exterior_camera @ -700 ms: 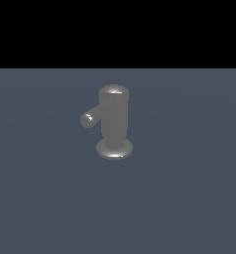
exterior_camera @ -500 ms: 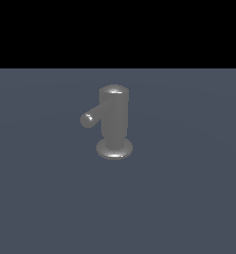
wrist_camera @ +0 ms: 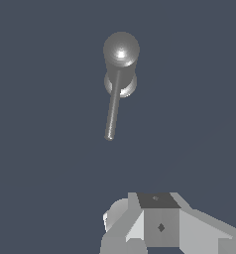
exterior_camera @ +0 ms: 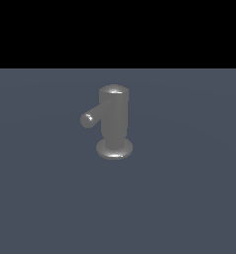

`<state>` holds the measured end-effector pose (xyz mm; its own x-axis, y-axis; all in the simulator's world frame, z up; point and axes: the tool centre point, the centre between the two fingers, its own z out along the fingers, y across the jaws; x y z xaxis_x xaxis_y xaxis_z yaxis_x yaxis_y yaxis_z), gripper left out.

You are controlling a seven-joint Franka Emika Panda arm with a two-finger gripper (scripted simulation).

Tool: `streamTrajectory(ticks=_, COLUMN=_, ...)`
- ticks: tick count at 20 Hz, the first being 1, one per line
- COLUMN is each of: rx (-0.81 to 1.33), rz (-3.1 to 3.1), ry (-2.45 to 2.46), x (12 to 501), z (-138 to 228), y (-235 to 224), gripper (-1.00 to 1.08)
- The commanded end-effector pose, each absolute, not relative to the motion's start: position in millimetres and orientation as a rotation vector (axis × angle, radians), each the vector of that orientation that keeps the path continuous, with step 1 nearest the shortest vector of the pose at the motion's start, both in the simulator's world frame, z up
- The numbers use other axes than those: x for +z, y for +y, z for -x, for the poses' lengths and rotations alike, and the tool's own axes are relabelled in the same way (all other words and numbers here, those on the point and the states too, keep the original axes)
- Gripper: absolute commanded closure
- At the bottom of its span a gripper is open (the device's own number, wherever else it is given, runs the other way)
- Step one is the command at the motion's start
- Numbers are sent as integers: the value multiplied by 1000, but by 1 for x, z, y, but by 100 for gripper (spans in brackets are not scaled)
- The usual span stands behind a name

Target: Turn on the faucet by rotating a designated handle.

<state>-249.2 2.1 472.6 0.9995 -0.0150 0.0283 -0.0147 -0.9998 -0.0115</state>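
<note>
The faucet (exterior_camera: pixel 114 119) is a grey metallic upright cylinder with a domed top and a round flared base, standing on the dark grey-blue surface. Its handle (exterior_camera: pixel 91 116), a thin rod with a rounded end, sticks out from near the top toward the exterior view's left and toward the camera. In the wrist view I look down on the faucet's dome (wrist_camera: pixel 121 49), with the handle (wrist_camera: pixel 112 110) reaching toward my gripper (wrist_camera: pixel 154 221). Only light-grey blocky parts of the gripper show at the picture's edge, well apart from the handle's tip. The gripper is not in the exterior view.
The flat dark grey-blue surface (exterior_camera: pixel 189 198) spreads all around the faucet, and a black band fills the background behind it. No other object shows in either view.
</note>
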Motion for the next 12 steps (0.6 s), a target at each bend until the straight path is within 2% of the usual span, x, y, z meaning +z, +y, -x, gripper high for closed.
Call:
streamTrajectory(ticks=1, rx=-41, rz=3131, ry=36, x=457, z=247, y=8, gripper=108)
streamTrajectory(ticks=12, rx=-24, rz=3133, ry=115, x=361, z=233, y=42, gripper=108)
